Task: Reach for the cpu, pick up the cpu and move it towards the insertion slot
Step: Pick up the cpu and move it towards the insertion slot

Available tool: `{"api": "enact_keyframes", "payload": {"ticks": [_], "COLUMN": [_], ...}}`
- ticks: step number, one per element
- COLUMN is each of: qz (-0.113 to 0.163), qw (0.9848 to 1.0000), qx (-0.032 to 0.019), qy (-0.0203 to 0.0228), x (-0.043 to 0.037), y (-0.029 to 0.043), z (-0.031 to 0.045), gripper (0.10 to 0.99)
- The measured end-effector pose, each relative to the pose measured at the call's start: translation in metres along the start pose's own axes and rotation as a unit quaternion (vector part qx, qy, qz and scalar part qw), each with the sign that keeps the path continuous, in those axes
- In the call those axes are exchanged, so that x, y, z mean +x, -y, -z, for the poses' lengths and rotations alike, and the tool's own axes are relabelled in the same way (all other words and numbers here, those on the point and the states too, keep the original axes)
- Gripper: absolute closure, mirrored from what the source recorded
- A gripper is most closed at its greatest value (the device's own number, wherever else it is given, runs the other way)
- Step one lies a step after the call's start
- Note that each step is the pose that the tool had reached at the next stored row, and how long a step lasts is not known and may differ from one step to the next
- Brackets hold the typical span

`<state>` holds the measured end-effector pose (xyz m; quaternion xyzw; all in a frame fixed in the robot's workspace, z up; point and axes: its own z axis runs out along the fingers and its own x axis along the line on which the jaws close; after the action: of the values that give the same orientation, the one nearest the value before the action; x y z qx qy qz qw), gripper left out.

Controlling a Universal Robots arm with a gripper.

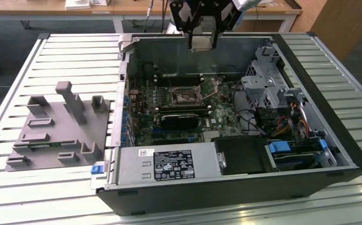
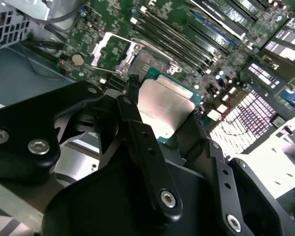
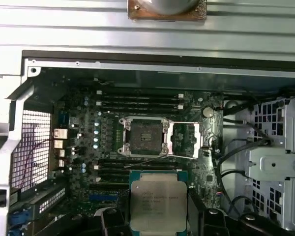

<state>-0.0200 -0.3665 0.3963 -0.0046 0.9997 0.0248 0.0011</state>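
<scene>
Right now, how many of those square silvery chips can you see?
1. The cpu is held in the gripper, above the motherboard and short of the open insertion slot. Others may be hidden inside the case.

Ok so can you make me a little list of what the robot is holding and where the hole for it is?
holding: the cpu, a flat silvery square chip, clamped in the gripper
height: gripper hangs above the open computer case, chip not touching the board
target: the insertion slot, a square metal-framed socket on the green motherboard
slot state: frame flipped open, dark centre bare
beside the case: grey fixture tray on the slatted table
</scene>
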Motion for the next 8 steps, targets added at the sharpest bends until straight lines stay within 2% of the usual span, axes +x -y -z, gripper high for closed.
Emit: {"api": "enact_keyframes", "payload": {"ticks": [4,8], "qz": [-0.001,-0.005], "qw": [1.0000,1.0000], "qx": [0.0001,0.0002], "qy": [0.0001,0.0002], "x": [-0.0074,-0.0108], "y": [0.0000,0.0001], "z": [0.0000,0.0000], "gripper": [0.541,0.541]}}
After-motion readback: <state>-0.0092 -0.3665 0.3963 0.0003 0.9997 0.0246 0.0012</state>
